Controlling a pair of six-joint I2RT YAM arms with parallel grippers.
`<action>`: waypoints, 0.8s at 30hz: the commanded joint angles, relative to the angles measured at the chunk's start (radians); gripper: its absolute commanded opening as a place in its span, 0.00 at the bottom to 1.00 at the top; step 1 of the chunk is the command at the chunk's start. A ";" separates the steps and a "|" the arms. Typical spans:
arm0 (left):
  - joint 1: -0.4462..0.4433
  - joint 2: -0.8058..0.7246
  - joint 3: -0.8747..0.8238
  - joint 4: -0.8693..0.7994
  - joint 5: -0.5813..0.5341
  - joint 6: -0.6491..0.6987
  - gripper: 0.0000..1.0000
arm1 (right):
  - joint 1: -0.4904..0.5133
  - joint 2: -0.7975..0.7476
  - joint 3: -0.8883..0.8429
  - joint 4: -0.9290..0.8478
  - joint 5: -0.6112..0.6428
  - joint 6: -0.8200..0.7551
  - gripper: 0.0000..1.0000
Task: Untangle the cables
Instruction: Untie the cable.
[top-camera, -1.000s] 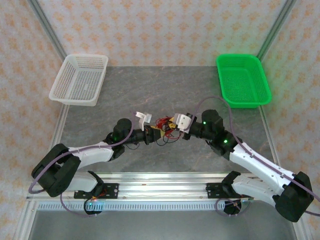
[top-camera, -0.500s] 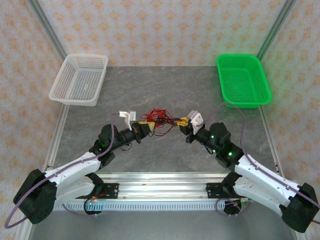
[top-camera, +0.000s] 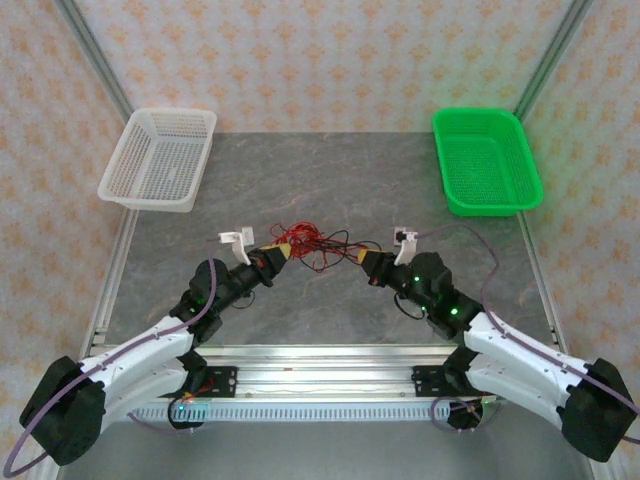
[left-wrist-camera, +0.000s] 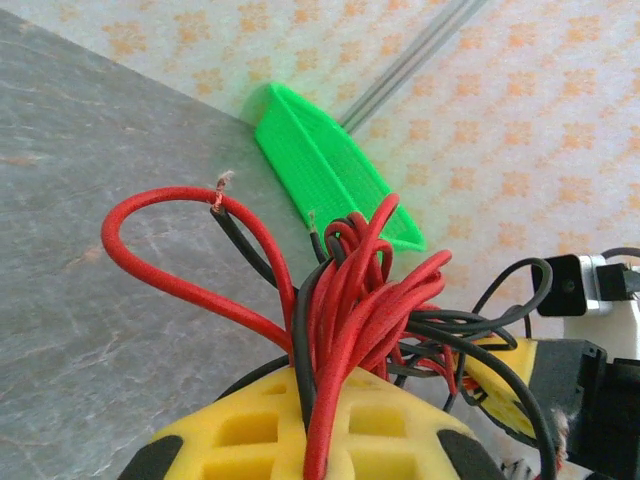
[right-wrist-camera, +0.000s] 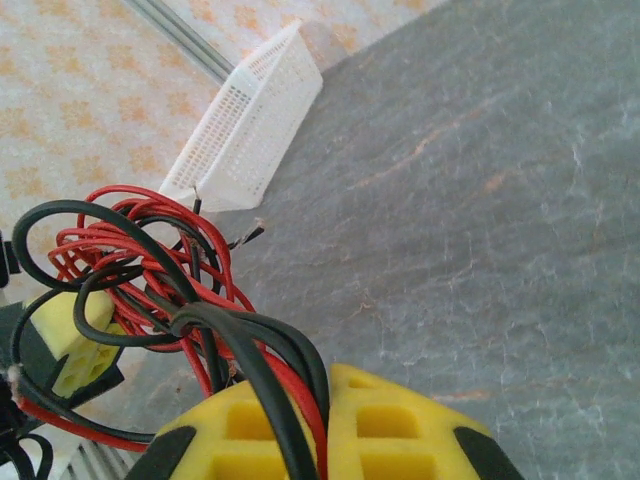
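Red and black cables (top-camera: 312, 245) strung mid-table between L gripper (top-camera: 279, 250) and R gripper (top-camera: 366, 259), both pinching wire, white basket (top-camera: 160, 160) and green basket (top-camera: 487, 162) at far corners, bare tabletop (top-camera: 320, 180) btwn.

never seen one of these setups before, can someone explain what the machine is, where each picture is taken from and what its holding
These are two robot arms bolted side by side at the near edge of a grey table. The wide picture looks down from above and behind them. The other two come from small cameras on each wrist, so the yellow pads at the bottom are that arm's own fingers.

The left claw and the right claw are both shut on the cables, a tangle of thin red and black wires stretched between them. A white basket and a green basket sit at the far corners.
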 joint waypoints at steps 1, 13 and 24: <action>0.042 -0.037 0.036 -0.072 -0.222 0.035 0.00 | -0.036 0.023 0.053 -0.132 0.087 0.112 0.00; 0.041 -0.050 0.098 -0.380 -0.528 0.057 0.07 | -0.090 0.090 0.035 -0.133 0.100 0.216 0.00; 0.042 -0.040 0.030 -0.383 -0.508 0.012 0.36 | -0.090 0.398 -0.061 0.289 -0.042 0.255 0.00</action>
